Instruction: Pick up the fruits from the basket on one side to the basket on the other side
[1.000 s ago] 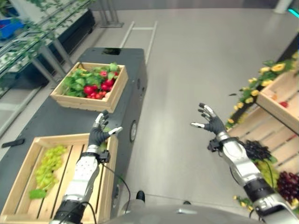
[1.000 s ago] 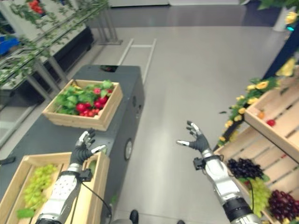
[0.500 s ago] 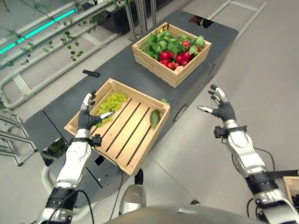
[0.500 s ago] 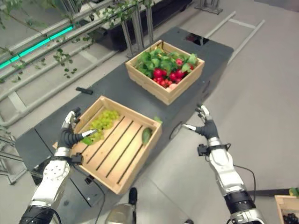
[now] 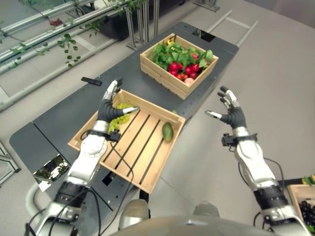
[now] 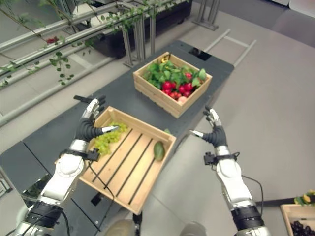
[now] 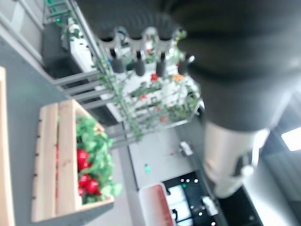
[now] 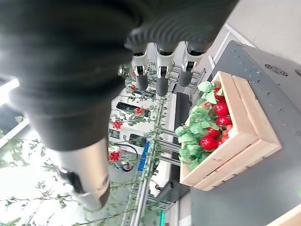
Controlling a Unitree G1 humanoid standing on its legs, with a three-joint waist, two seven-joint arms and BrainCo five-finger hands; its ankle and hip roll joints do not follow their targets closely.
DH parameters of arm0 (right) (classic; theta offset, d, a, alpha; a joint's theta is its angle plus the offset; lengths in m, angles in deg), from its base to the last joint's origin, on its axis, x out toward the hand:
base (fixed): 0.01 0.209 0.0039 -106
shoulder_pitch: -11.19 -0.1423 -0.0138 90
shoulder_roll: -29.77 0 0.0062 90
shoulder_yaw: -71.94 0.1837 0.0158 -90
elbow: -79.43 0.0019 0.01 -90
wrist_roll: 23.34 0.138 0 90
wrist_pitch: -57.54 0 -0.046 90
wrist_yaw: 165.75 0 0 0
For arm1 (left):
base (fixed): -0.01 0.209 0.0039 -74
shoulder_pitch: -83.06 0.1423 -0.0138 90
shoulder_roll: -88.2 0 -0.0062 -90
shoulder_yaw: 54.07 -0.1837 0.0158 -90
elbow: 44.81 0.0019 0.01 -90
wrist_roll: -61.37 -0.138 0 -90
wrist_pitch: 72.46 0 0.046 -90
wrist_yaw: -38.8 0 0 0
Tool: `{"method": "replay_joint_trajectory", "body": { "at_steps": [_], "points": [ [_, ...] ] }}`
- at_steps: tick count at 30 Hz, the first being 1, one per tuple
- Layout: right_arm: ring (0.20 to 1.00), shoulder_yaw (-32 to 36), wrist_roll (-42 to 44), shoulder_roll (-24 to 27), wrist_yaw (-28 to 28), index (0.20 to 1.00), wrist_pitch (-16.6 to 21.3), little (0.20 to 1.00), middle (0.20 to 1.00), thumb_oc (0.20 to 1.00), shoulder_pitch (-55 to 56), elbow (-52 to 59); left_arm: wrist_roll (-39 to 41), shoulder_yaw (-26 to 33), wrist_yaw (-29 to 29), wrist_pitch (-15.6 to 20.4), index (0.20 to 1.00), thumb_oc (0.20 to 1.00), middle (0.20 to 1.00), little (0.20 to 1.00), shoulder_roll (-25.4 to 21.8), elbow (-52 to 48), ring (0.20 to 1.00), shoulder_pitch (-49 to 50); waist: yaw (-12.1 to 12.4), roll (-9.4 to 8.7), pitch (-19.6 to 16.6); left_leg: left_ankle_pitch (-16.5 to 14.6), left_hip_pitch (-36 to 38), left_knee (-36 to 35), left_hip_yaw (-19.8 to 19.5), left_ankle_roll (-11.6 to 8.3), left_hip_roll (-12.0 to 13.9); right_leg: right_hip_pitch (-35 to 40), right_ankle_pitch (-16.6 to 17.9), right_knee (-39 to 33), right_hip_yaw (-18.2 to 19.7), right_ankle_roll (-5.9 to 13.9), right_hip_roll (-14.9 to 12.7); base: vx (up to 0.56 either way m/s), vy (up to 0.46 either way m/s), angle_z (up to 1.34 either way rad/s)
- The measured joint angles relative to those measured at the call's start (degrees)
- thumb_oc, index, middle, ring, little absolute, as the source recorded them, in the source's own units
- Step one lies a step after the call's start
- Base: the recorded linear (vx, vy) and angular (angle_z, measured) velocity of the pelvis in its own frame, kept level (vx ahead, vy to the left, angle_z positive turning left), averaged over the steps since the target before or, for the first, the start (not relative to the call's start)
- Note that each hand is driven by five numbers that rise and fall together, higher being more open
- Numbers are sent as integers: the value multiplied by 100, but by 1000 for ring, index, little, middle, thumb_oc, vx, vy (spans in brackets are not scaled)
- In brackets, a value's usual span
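Two wooden crates stand on a dark grey table. The near crate holds green grapes in its far left corner and one green oval fruit by its right rim. Red fruits among green leaves fill the far crate, which the wrist views also show. My left hand hovers open above the grapes, fingers spread. Off the table's right edge, over the floor, my right hand is raised and open, holding nothing.
A small black device lies on the table left of the crates. Metal racks with trailing vines run along the far left. A crate corner with dark grapes sits at the lower right. Grey floor spreads to the right.
The camera has swung, so the whole scene shifted. My left hand went from the near crate's left rim to above the grapes. The right hand stays open over the floor.
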Motion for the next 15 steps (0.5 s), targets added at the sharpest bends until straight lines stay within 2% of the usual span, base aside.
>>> {"method": "replay_joint_trajectory", "body": {
  "at_steps": [1, 3, 4, 5, 6, 7, 8, 9, 10, 11, 13, 14, 15],
  "points": [
    [1000, 12, 2, 52, -10, 1000, 4, 1000, 1000, 1000, -28, 25, -50, -13, 20, 9, 1000, 1000, 1000, 1000, 3, 156, 1000, -179, -108, 23, 48, 37, -76, 1, -200, -25, -47, -169, 236, -607, 25, -9, 111, 92, -82, 88],
    [1000, -11, 4, 24, 1, 1000, 6, 1000, 1000, 1000, -23, 92, -237, 41, 61, -31, 1000, 1000, 1000, 1000, 3, 299, 1000, -217, -179, -39, 29, 70, -91, -53, -362, -50, -287, -228, 559, -781, 35, -94, -88, 71, -138, 91],
    [1000, -13, 1, 49, 51, 1000, 15, 1000, 1000, 1000, -23, 77, -409, 118, 106, -38, 1000, 1000, 1000, 1000, 21, 293, 1000, -121, -141, -88, 11, 103, 22, -147, -346, -110, -444, -179, 1028, -825, 2, -306, -298, 36, -146, 77],
    [1000, -5, 1, 105, 65, 1000, 15, 1000, 1000, 1000, -44, 64, -470, 126, 130, -36, 1000, 1000, 1000, 1000, 41, 293, 1000, -115, -143, -28, 34, 88, 44, -164, -343, -153, -437, -160, 1184, -846, -28, -473, -269, 107, -209, 62],
    [1000, -30, 5, 167, 108, 1000, 14, 1000, 1000, 1000, -179, -57, -542, 145, 181, -33, 1000, 1000, 1000, 1000, 37, 315, 1000, -103, -28, 192, 41, 55, 7, -178, -355, -222, -262, -54, 1215, -999, -166, -515, -140, 92, -160, 28],
    [1000, -32, 8, 163, 110, 1000, 11, 1000, 1000, 1000, -232, -119, -619, 158, 194, -45, 1000, 1000, 1000, 1000, 34, 338, 1000, -136, 26, 234, 24, 72, -20, -184, -356, -285, -207, -34, 1249, -1083, -222, -573, -80, 81, -195, 40],
    [1000, -35, 48, 159, 140, 1000, 6, 1000, 1000, 1000, -301, -177, -724, 182, 214, -58, 1000, 1000, 1000, 1000, 11, 427, 1000, -267, 23, 310, 23, 70, -51, -177, -449, -395, -58, 82, 1244, -1215, -441, -661, 35, 10, -79, 27],
    [1000, -35, 48, 159, 140, 1000, 6, 1000, 1000, 1000, -301, -177, -724, 182, 214, -58, 1000, 1000, 1000, 1000, 11, 427, 1000, -267, 23, 310, 23, 70, -51, -177, -449, -395, -58, 82, 1244, -1215, -441, -661, 35, 33, -176, 49],
    [1000, -40, 111, 205, 168, 1000, 14, 1000, 1000, 1000, -348, -170, -874, 133, 259, -65, 1000, 1000, 1000, 1000, -10, 593, 1000, -530, -1, 334, 27, 87, -52, -198, -462, -506, 105, 175, 1213, -1270, -592, -778, 176, 32, -153, 33],
    [1000, -44, 116, 244, 172, 1000, 16, 1000, 1000, 1000, -383, -173, -913, 47, 280, -76, 1000, 1000, 1000, 1000, -38, 786, 1000, -740, 12, 339, 29, 93, -71, -202, -473, -531, 144, 182, 1179, -1283, -638, -782, 212, 30, -155, 53],
    [1000, -82, 117, 325, 221, 1000, 19, 1000, 1000, 1000, -586, -173, -953, -124, 384, -156, 1000, 1000, 1000, 1000, -93, 1297, 1000, -1267, -133, 378, 53, 108, -217, -166, -519, -609, 222, 155, 1124, -1292, -862, -851, 255, -40, -105, 42],
    [1000, -88, 117, 339, 220, 1000, 47, 1000, 1000, 1000, -695, -169, -992, -153, 462, -208, 1000, 1000, 1000, 1000, -94, 1387, 1000, -1385, -192, 413, 77, 156, -264, -155, -452, -709, 256, 139, 1112, -1273, -921, -865, 304, -73, -72, 49],
    [1000, -79, 118, 423, 198, 1000, 74, 1000, 1000, 1000, -728, -157, -1088, -377, 506, -253, 1000, 1000, 1000, 1000, -103, 1655, 1000, -1644, -290, 434, 101, 194, -442, 1, -370, -727, 221, 144, 1091, -1264, -1039, -886, 219, -58, 9, 48]
  ]
}}
